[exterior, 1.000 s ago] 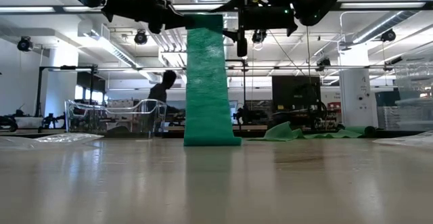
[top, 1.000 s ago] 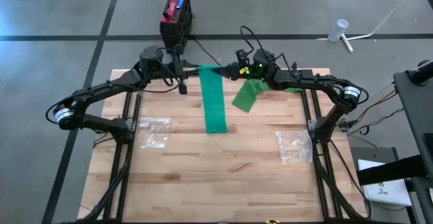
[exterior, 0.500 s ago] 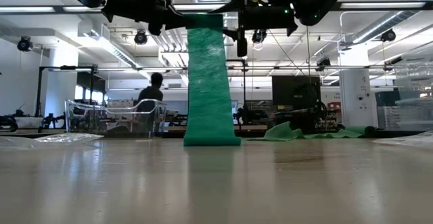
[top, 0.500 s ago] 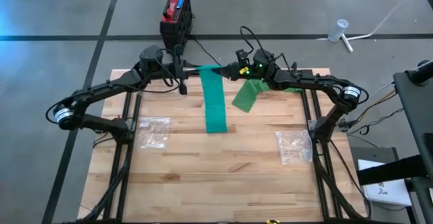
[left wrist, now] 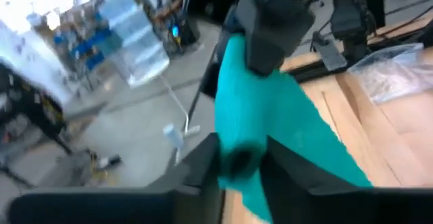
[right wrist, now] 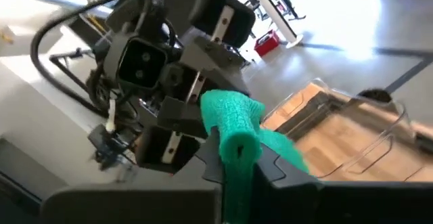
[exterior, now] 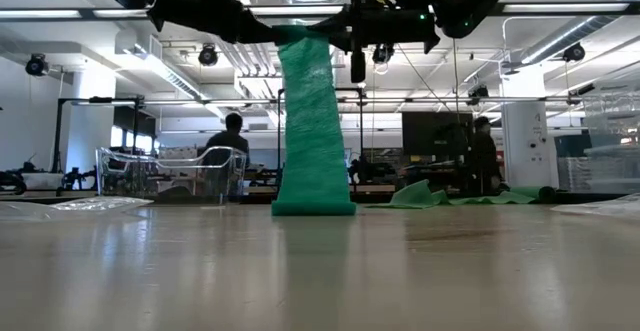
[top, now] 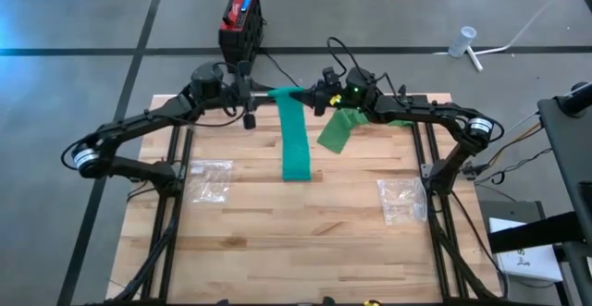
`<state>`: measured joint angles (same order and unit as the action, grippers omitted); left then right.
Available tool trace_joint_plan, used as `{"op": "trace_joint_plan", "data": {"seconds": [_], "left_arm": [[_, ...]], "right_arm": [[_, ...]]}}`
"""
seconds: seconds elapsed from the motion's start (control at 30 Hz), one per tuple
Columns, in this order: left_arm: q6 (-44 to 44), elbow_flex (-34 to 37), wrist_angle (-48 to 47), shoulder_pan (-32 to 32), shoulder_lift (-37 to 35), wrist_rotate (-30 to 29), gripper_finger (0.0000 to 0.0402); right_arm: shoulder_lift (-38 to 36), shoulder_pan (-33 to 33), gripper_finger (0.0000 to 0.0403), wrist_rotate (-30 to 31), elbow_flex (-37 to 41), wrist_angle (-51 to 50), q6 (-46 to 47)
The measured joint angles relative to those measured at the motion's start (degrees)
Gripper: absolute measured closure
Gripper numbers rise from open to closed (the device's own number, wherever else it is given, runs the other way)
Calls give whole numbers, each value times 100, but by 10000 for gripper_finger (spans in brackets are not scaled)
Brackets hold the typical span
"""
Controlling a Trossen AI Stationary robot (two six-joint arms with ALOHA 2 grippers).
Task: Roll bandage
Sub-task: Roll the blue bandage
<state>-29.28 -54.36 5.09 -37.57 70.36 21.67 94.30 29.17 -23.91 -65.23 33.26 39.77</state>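
Observation:
A green bandage [top: 294, 140] hangs as a strip between my two grippers over the table's far middle. Its top is rolled up, and its lower end [exterior: 312, 207] rests on the table. My left gripper [top: 266, 93] comes level from the left. Its fingers stand on either side of one end of the roll [left wrist: 237, 158] and look slightly open. My right gripper [top: 307, 95] comes level from the right and is shut on the roll's other end. My left gripper has the roll's end between its fingers [left wrist: 203, 166], but I cannot tell whether they touch it. My right gripper pinches the roll's end [right wrist: 238, 137] between its two fingers, coming level from the table's right, along the roll. The roll is held high, and the strip hangs below it to the table.
A second green bandage [top: 338, 130] lies crumpled under the right arm. Clear plastic bags lie at the left [top: 211, 178] and at the right [top: 402, 200]. A red and black box [top: 242, 19] stands on the floor beyond the far edge. People [exterior: 232, 136] are in the room behind.
Both wrists have rolled in place. My right gripper has shut on the roll's end. The strip's top has turned and drawn narrower, and in the low view it now leans toward the right gripper. Its lower end has stayed on the table.

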Motion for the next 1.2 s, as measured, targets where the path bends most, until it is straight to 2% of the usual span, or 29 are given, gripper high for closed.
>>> {"op": "trace_joint_plan", "data": {"seconds": [0.17, 0.37, 0.47, 0.6, 0.7, 0.8, 0.93, 1.03, 1.13, 1.2], "left_arm": [[382, -317, -641, -7, -2, 74, 192], [1342, -606, -702, -87, 187, 1139, 88], [1583, -723, -700, -97, 342, 1226, 60], [1846, -932, -696, -121, 621, 1229, 52], [2057, -1078, -702, -184, 781, 1229, 71], [2136, -1168, -782, -249, 865, 1259, 112], [2058, -1157, -869, -285, 870, 1323, 199], [1861, -1150, -1009, -289, 824, 1380, 282], [1701, -1148, -1086, -337, 766, 1678, 367], [1637, -1148, -1140, -375, 718, 1849, 387]], "right_arm": [[0, 0, 390, -25, 0, 6, -754], [0, -16, 395, -54, 0, 4, -1886], [0, -32, 394, -62, 0, 6, -2238], [0, -52, 393, -195, 0, 26, -2551], [0, -75, 393, -268, 0, 28, -2687], [-4, -89, 393, -391, 0, 31, -2739], [-10, -94, 393, -443, 0, 19, -2789], [-30, -94, 393, -448, 2, 3, -2895], [-66, -101, 393, -463, 2, 2, -2971], [-74, -105, 393, -506, 2, 18, -2998]]}}
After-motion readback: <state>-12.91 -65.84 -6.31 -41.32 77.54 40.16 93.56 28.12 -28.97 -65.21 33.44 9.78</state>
